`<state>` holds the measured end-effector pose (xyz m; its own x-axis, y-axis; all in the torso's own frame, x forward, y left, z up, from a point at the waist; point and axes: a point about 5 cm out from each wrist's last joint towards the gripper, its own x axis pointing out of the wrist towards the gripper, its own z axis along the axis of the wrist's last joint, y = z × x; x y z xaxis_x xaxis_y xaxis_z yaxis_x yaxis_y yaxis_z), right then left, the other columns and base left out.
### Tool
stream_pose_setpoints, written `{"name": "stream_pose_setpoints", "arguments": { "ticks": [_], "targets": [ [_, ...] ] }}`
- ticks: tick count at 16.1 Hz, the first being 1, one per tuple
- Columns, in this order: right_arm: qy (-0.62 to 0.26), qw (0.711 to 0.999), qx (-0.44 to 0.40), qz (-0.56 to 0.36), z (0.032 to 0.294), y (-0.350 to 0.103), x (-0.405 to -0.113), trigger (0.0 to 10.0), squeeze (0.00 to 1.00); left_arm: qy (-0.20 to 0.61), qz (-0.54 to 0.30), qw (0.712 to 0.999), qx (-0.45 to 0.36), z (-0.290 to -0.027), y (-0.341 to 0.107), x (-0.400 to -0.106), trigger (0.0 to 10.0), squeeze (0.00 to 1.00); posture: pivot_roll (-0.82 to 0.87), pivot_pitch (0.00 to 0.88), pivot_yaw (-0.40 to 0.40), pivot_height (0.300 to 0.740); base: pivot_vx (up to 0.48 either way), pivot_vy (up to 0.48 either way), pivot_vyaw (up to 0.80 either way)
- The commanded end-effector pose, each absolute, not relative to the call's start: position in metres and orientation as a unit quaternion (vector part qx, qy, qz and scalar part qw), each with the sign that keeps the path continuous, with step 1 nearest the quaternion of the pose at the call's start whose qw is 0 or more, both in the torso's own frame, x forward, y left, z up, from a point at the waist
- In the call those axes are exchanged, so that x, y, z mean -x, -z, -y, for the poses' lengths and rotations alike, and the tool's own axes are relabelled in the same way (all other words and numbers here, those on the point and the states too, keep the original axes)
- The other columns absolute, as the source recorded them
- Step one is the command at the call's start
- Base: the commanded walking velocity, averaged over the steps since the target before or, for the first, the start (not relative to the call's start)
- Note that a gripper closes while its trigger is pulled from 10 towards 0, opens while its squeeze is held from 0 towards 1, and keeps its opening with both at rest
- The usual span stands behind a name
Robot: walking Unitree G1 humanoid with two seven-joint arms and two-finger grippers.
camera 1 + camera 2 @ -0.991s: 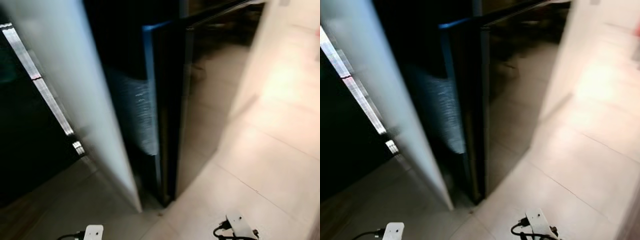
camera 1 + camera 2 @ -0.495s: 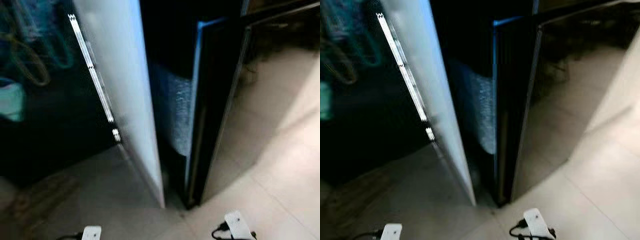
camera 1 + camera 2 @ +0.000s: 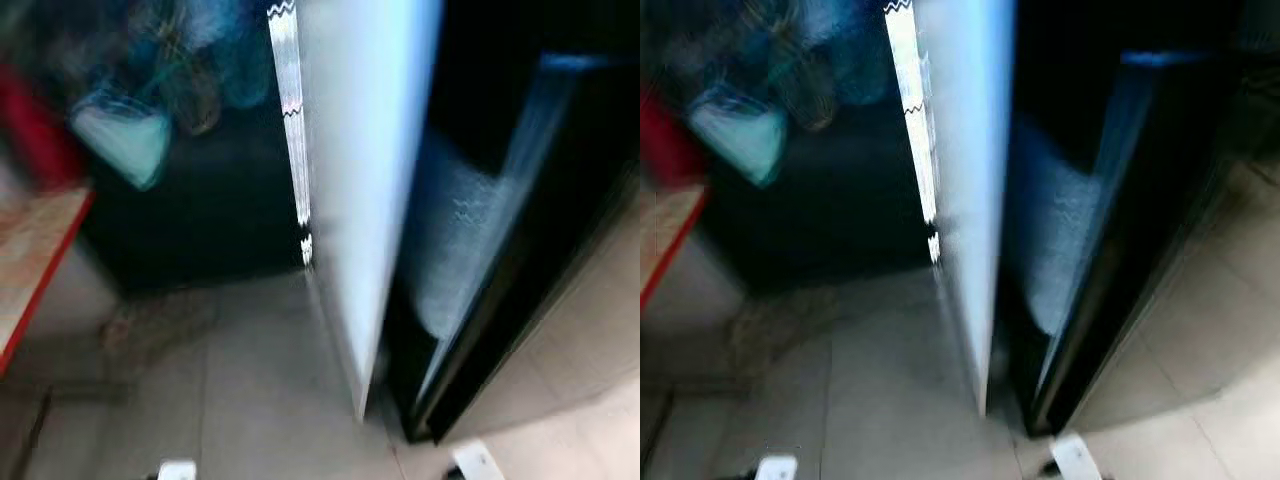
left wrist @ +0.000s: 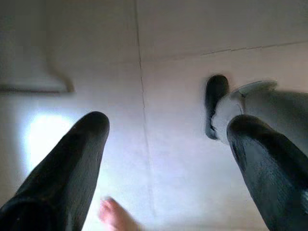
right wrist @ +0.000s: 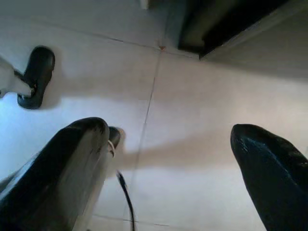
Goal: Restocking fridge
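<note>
The fridge stands ahead, blurred. Its white door (image 3: 365, 180) hangs open, seen edge-on, with a silvery strip (image 3: 290, 120) down its inner side. To the right of it a dark glossy door (image 3: 520, 260) also stands ajar. The dark inside to the left holds blurred teal and blue bags (image 3: 125, 140). Both arms hang low over the tiled floor. My left gripper (image 4: 168, 125) is open with nothing between its fingers. My right gripper (image 5: 168, 132) is open too, near the foot of the dark door (image 5: 216, 24).
A wooden table with a red edge (image 3: 30, 260) stands at the far left. Pale floor tiles (image 3: 250, 400) lie before the fridge. My black feet (image 4: 215, 103) (image 5: 36, 72) and a thin cable (image 5: 126, 192) show on the floor. A pinkish blurred shape (image 4: 115, 216) lies by the left fingers.
The camera has swung left: the doors have slid right in the picture, and the bags and the red-edged table have come into view. Both arms still hang low.
</note>
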<state>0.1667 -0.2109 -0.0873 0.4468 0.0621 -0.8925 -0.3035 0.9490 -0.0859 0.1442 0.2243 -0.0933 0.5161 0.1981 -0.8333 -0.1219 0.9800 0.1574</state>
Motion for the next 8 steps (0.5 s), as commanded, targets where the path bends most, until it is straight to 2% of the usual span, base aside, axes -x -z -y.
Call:
{"name": "stream_pose_setpoints", "arguments": {
  "ticks": [1, 6, 8],
  "targets": [
    [-0.117, 0.841, 0.118, -0.515, 0.210, 0.089, -0.163, 10.0, 0.00, -0.099, -0.492, 0.865, -0.027, -0.222, 0.097, -0.136, 10.0, 0.00, -0.05, 0.085, -0.058, 0.740, 0.000, 0.000, 0.80],
    [-0.126, 0.833, 0.131, -0.523, 0.220, 0.089, -0.157, 10.0, 0.00, -0.118, -0.487, 0.865, -0.001, -0.212, 0.100, -0.130, 10.0, 0.00, -0.02, 0.097, -0.103, 0.740, 0.000, 0.000, 0.80],
    [-0.123, 0.835, 0.135, -0.518, 0.225, 0.088, -0.156, 10.0, 0.00, -0.122, -0.484, 0.867, 0.002, -0.208, 0.101, -0.129, 10.0, 0.00, -0.02, 0.066, -0.047, 0.740, 0.000, 0.000, 0.80]
  ]
}}
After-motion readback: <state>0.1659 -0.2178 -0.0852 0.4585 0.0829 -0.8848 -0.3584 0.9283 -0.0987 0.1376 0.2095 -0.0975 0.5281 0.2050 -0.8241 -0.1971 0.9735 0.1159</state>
